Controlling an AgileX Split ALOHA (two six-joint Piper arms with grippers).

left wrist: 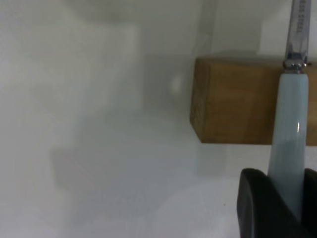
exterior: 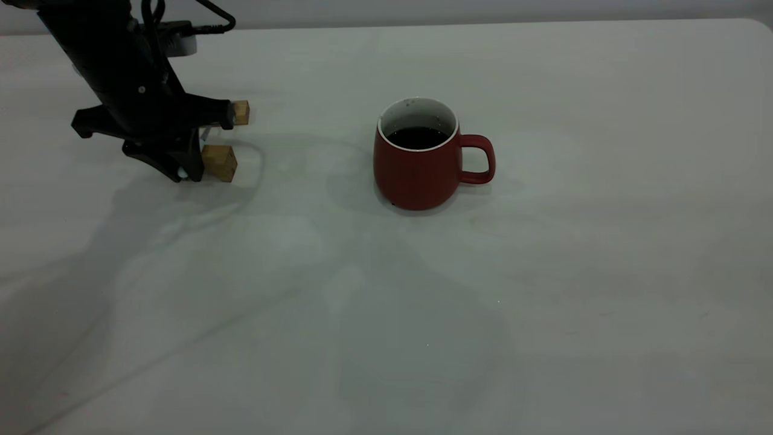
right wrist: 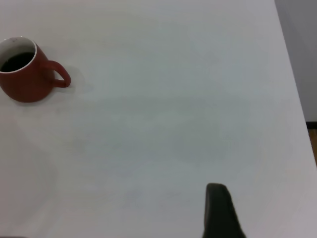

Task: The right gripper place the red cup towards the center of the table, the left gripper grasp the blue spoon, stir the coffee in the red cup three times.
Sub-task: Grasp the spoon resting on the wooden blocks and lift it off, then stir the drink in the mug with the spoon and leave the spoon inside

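The red cup point(exterior: 423, 166) stands upright near the middle of the table point(exterior: 543, 314), handle to the right, with dark coffee point(exterior: 416, 138) inside. It also shows far off in the right wrist view, the red cup point(right wrist: 27, 74). My left gripper point(exterior: 186, 170) is down at the table's far left, shut on the blue spoon point(left wrist: 288, 129), whose pale handle runs between the black fingers point(left wrist: 257, 208) and across a wooden block. Of my right gripper only one black finger point(right wrist: 220, 210) shows, open, above bare table well away from the cup.
Two tan wooden blocks point(exterior: 220, 162) point(exterior: 240, 112) sit by the left gripper; one wooden block point(left wrist: 233, 101) lies under the spoon's handle. The table's right edge point(right wrist: 292, 84) runs close to the right gripper.
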